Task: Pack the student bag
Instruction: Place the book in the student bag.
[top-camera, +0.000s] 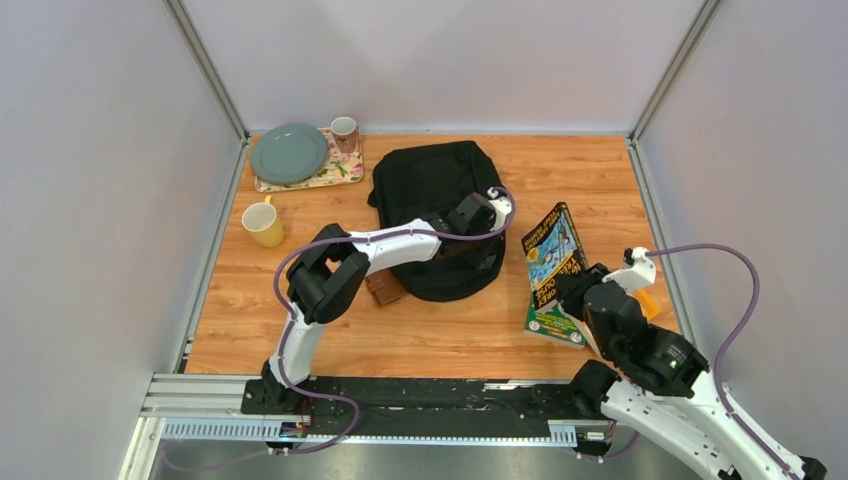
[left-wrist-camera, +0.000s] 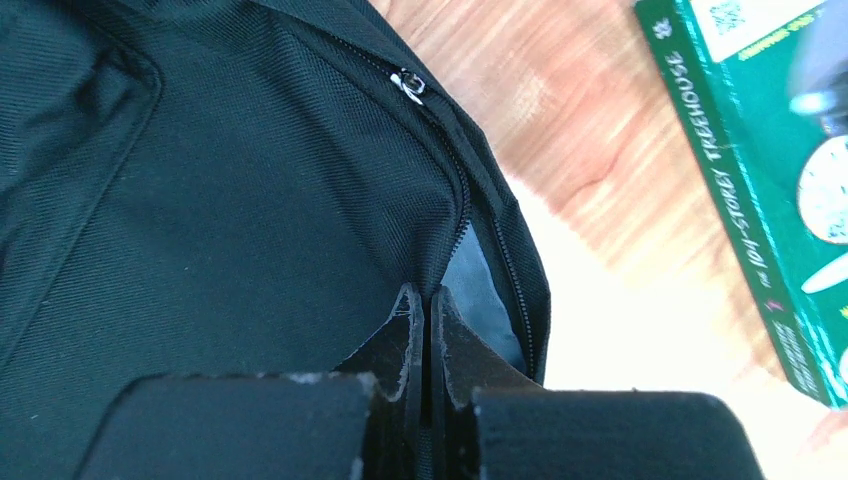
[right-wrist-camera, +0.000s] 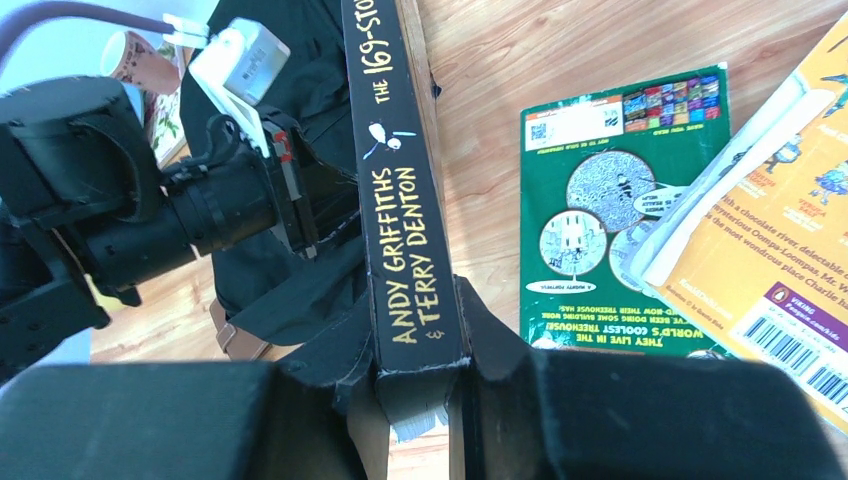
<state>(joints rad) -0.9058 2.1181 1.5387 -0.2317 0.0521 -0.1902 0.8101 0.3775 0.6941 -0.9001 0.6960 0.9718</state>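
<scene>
The black student bag (top-camera: 432, 195) lies in the middle of the table. My left gripper (top-camera: 495, 212) reaches over it and is shut on the bag's fabric edge beside the zip (left-wrist-camera: 422, 295). A slit of grey lining (left-wrist-camera: 478, 290) shows there, and the zip pull (left-wrist-camera: 408, 85) lies further along. My right gripper (top-camera: 572, 285) is shut on a book with a blue cover (top-camera: 553, 250) and holds it tilted, just right of the bag. In the right wrist view the jaws (right-wrist-camera: 418, 295) clamp its black spine (right-wrist-camera: 395, 190).
A green book (top-camera: 553, 322) lies flat under the held one, with an orange book (right-wrist-camera: 780, 250) beside it. A brown wallet (top-camera: 385, 288) sits at the bag's near-left edge. A yellow mug (top-camera: 263, 224), a green plate (top-camera: 288, 153) and a pink mug (top-camera: 344, 130) are at back left.
</scene>
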